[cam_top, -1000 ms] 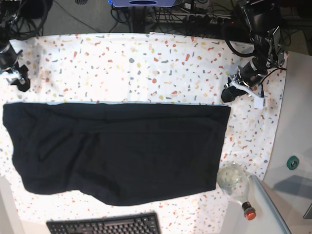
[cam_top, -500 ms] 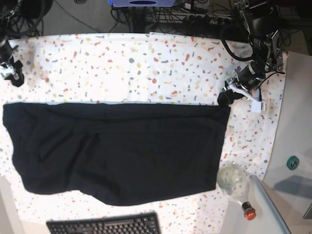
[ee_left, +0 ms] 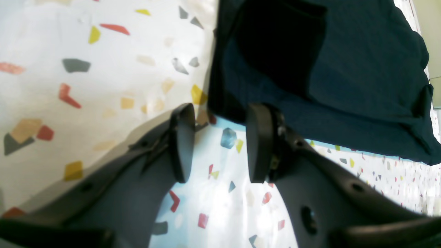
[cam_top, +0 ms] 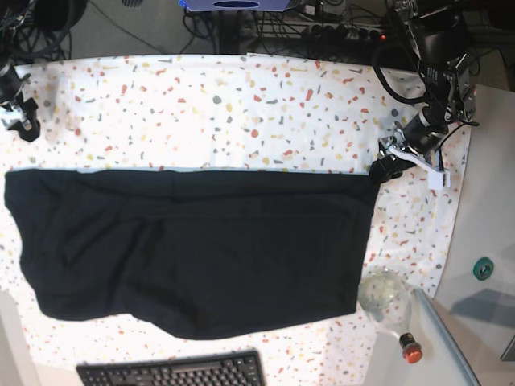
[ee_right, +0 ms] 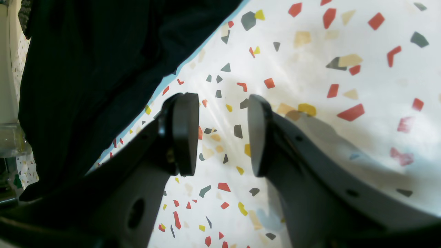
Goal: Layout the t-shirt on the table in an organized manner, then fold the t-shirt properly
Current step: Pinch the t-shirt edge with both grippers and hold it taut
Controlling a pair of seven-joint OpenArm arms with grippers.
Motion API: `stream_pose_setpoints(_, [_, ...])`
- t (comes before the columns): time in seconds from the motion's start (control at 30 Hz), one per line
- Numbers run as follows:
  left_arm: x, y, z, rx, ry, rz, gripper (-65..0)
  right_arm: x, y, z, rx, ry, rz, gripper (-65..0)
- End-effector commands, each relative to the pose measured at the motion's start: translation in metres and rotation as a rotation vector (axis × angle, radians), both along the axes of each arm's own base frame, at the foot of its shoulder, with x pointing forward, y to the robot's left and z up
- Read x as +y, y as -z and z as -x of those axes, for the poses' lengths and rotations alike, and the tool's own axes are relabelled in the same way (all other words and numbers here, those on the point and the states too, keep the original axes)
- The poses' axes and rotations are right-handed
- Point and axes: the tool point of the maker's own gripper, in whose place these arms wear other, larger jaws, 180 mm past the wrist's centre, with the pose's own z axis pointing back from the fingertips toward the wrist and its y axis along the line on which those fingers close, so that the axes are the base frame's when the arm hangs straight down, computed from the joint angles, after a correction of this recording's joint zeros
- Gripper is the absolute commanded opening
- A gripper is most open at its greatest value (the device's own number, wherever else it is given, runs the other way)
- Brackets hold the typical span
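In the base view, the t-shirt point(cam_top: 193, 249) lies flat on the speckled bench point(cam_top: 241, 104) as a wide black rectangle with a straight upper edge, so it looks laid out and folded over at least once; judging from that shape, further folds across its width probably remain. The left end effector point(cam_top: 385, 167) sits at the shirt's upper corner on the view's right, the right end effector point(cam_top: 24, 127) near the bench's opposite edge, apart from the cloth.

The left wrist view shows the left end effector point(ee_left: 218, 143) with pads apart, nothing between them, the shirt's corner point(ee_left: 310, 86) just beyond the tips.

The right wrist view shows the right end effector point(ee_right: 222, 134) likewise parted and empty over bare bench point(ee_right: 344, 86), the shirt point(ee_right: 86, 75) off to one side.
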Motion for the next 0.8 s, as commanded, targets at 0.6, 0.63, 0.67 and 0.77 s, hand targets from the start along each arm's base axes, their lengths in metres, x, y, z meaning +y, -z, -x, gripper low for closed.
stream_pose_setpoints(0.6, [0.005,0.005,-0.016,0.027,-0.166,0.101,-40.2,-0.011,-0.013,-0.007,-0.044,0.003,0.03,-43.7])
stream_pose_setpoints(0.63, [0.005,0.005,-0.016,0.026,-0.167,0.101,-40.2,-0.011,-0.013,-0.007,-0.044,0.003,0.03,-43.7])
stream_pose_setpoints(0.67, [0.005,0.005,-0.016,0.026,-0.167,0.101,-40.2,-0.011,-0.013,-0.007,-0.044,0.003,0.03,-43.7])
stream_pose_setpoints(0.77, [0.004,0.005,-0.016,0.026,-0.167,0.103,-40.2,-0.011,-0.013,-0.007,-0.044,0.003,0.03,-43.7])
